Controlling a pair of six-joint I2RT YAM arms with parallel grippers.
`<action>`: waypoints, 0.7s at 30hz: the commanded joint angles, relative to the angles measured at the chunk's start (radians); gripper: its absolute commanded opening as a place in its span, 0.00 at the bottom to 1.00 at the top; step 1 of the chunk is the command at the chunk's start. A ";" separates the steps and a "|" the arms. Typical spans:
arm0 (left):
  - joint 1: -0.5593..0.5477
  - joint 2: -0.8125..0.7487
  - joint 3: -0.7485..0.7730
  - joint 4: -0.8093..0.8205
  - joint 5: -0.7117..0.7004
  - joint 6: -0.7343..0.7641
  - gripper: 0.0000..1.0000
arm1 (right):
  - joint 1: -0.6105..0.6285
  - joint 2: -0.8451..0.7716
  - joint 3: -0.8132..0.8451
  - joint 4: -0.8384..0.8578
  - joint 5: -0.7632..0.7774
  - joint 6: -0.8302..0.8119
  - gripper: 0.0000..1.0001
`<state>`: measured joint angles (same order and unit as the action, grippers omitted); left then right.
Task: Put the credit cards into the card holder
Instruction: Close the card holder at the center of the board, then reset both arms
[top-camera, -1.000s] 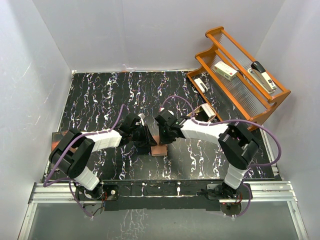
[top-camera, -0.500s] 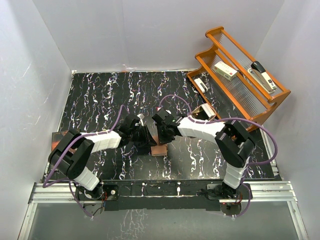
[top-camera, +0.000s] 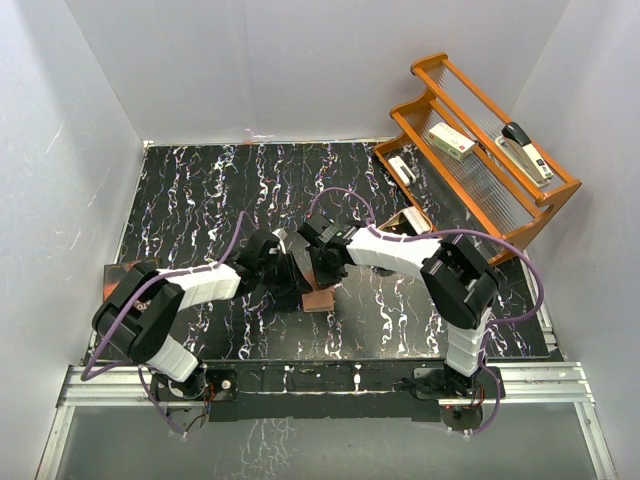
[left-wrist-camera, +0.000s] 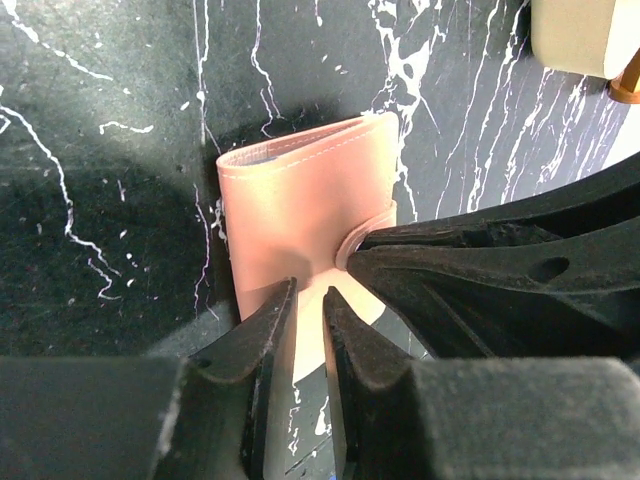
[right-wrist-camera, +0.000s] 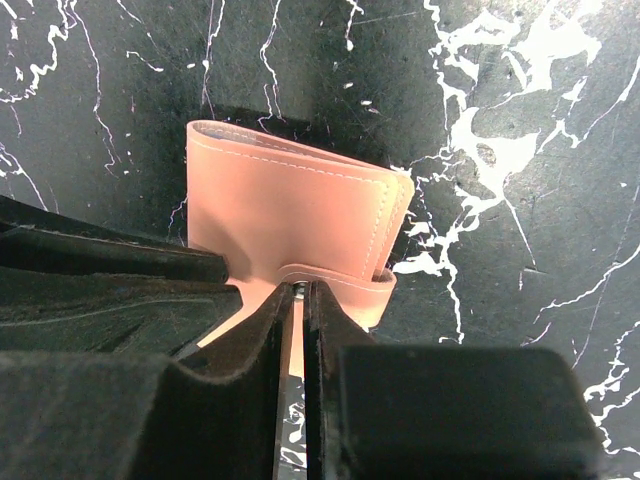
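The card holder (top-camera: 318, 298), a pinkish-brown leather bifold, sits folded on the black marbled table between both arms. In the right wrist view its snap tab (right-wrist-camera: 335, 283) wraps the right edge, and my right gripper (right-wrist-camera: 300, 292) is shut on that tab, the metal snap showing at the fingertips. My left gripper (left-wrist-camera: 308, 298) meets the card holder (left-wrist-camera: 300, 195) from the other side, its jaws close together with pale leather of the lower flap between them. The right fingers (left-wrist-camera: 480, 265) show dark beside it. The credit cards do not show in any view.
An orange wooden rack (top-camera: 480, 150) stands at the back right with a stapler (top-camera: 527, 150), a small box (top-camera: 452, 141) and a white item (top-camera: 402, 168). A pale box (top-camera: 408, 222) lies behind the right forearm. White walls enclose the table.
The right arm has swung leftward, bringing its wrist closer to the left gripper. The card holder and the left arm have stayed in place.
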<state>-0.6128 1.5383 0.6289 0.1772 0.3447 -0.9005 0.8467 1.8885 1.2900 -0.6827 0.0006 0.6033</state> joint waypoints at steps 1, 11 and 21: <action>-0.008 -0.074 0.008 -0.096 -0.048 0.021 0.19 | 0.011 0.084 -0.053 -0.006 0.055 -0.017 0.10; -0.002 -0.291 0.195 -0.405 -0.256 0.159 0.98 | 0.009 -0.125 0.128 -0.005 0.106 -0.020 0.36; -0.002 -0.459 0.434 -0.655 -0.346 0.249 0.99 | 0.008 -0.479 0.049 0.025 0.244 0.020 0.79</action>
<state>-0.6109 1.1522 0.9829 -0.3466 0.0498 -0.7063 0.8501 1.5513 1.3476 -0.7036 0.1516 0.6094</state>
